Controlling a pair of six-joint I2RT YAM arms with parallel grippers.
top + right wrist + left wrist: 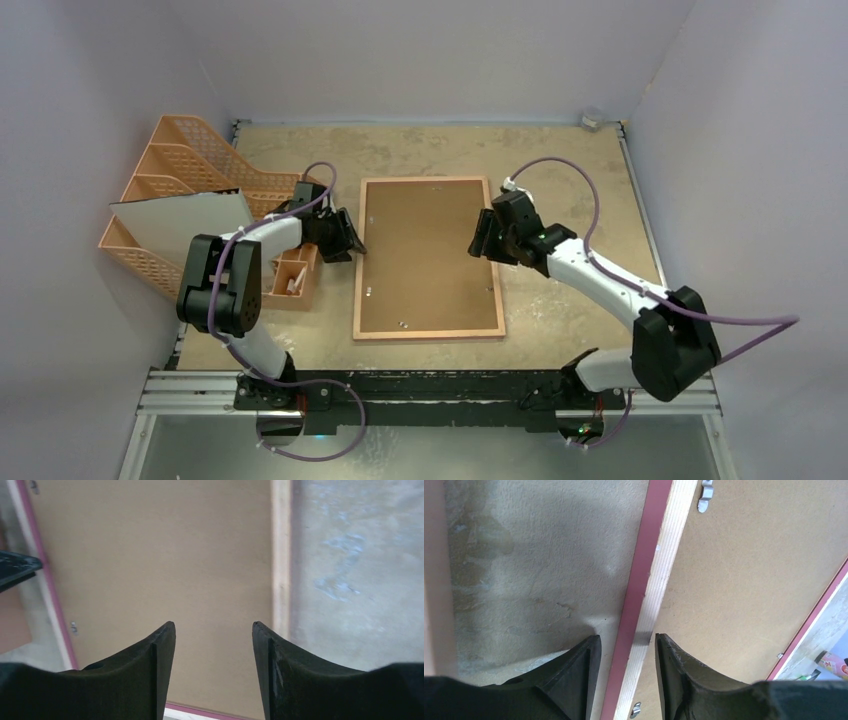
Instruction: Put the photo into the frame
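Observation:
The frame (430,333) lies face down in the middle of the table, its tan rim (281,555) and pink border (636,580) showing. A brown backing board (425,255) fills it. My left gripper (350,240) is at the frame's left edge. It stands open (626,637), one finger on each side of the rim with a gap on both sides. My right gripper (480,235) hovers open (214,625) over the backing board (160,555), just inside the right rim, holding nothing. The photo shows in no view.
An orange file rack (190,160) stands at the back left with a greyish-white sheet (180,215) leaning on it. A small orange box (293,278) sits right beside the left arm. Metal clips (705,497) line the backing board's edge.

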